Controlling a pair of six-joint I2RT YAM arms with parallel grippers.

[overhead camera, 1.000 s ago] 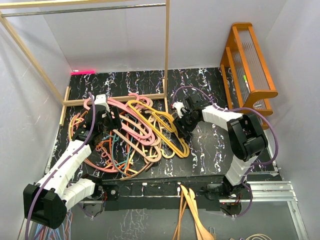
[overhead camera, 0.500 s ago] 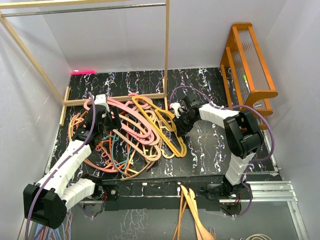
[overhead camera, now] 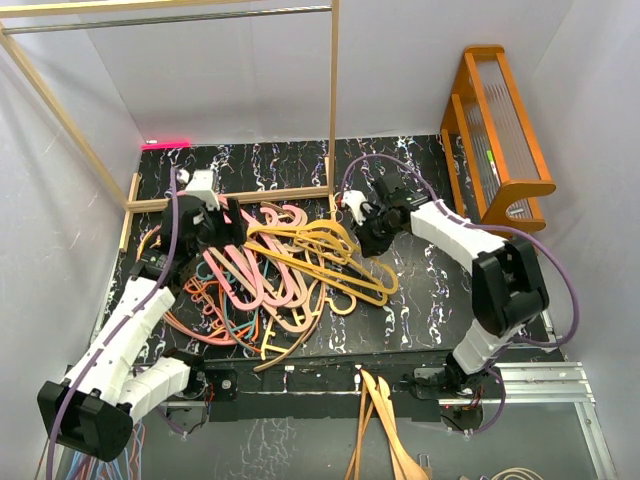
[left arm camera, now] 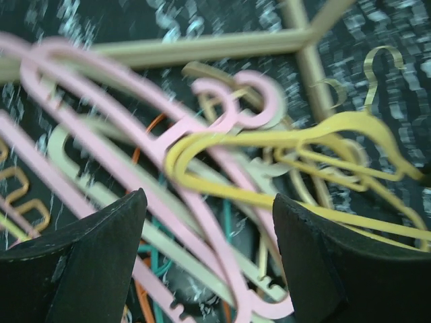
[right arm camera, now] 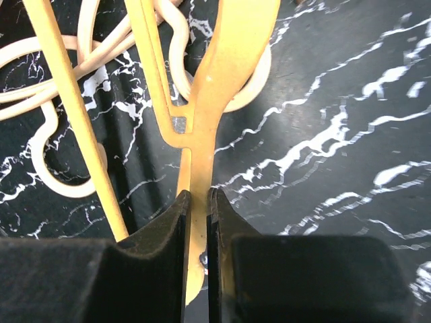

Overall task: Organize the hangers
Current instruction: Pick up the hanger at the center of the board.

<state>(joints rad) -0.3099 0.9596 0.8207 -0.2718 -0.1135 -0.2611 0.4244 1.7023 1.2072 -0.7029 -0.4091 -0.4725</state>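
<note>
**Top view.** The task looks barely begun. The hangers (overhead camera: 262, 285) lie in one tangled heap on the desk (overhead camera: 440, 290), left of centre towards 9 o'clock. None hangs on the rail (overhead camera: 180, 17) at 12 o'clock. By my reading, nearly all the sorting is left.

The left arm (overhead camera: 135, 315) reaches from 7 o'clock up to the far side of the heap, with the left jaws over the pink hangers. The right arm (overhead camera: 455, 235) comes up from 5 o'clock and bends back towards 9 o'clock. The right jaws meet the right end of a yellow hanger (overhead camera: 340, 270) at the heap's 3 o'clock edge.

**Left wrist.** The left jaws stand wide apart with nothing in them. Between them, and below, pink hangers (left arm camera: 135, 168) cross under the yellow one (left arm camera: 269, 141). The rack's wooden foot (left arm camera: 202, 47) runs across at 12 o'clock.

**Right wrist.** The right jaws are pinched shut on a flat stem of the yellow hanger (right arm camera: 222, 74). It runs from them towards 12 o'clock. Cream hangers (right arm camera: 40, 168) loop under it at 10 o'clock, on the desk. From this, one hanger is gripped and may be about to be drawn from the heap.
</note>
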